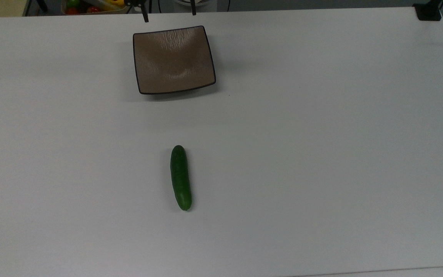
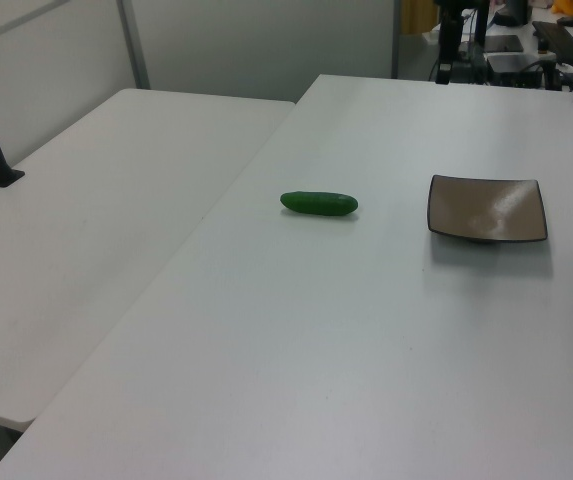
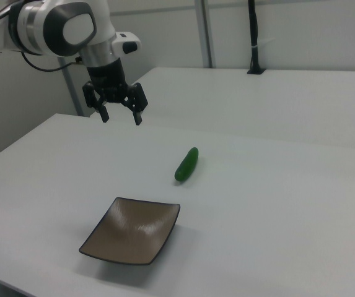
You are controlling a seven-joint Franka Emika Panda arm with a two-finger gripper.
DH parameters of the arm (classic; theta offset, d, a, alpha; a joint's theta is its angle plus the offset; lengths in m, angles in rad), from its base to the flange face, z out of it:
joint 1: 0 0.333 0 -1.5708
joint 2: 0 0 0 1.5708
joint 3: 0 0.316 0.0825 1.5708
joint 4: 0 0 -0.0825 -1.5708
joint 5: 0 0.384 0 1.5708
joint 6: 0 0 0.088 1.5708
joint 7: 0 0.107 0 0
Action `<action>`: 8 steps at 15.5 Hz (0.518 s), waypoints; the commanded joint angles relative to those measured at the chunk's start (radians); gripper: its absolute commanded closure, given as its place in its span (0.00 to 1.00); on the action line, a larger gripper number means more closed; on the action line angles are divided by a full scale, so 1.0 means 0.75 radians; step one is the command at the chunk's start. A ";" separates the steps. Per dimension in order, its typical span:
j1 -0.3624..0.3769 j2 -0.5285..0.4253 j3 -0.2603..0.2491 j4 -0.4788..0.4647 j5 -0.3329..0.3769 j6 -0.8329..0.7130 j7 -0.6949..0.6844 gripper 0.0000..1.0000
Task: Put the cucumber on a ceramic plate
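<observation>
Tool (image 3: 121, 117) spread wide, holding nothing, raised above desk (image 3: 276, 204), well apart from cucumber (image 3: 187, 164) and empty ceramic plate (image 3: 106, 255).

Bare table (image 1: 321, 154) all round cucumber (image 1: 180, 177); plate (image 1: 173, 59) well apart.

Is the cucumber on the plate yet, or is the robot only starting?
Only starting. Nothing is done yet: the cucumber lies on the white table, apart from the empty ceramic plate. The gripper hangs open in the air, holding nothing. Grabbing, carrying and placing are all left.
</observation>
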 commanded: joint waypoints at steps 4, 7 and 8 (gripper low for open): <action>0.006 0.115 0.001 0.033 0.000 0.246 0.033 0.00; 0.006 0.168 0.001 0.041 -0.016 0.473 0.141 0.00; 0.004 0.209 0.001 0.045 -0.012 0.550 0.148 0.00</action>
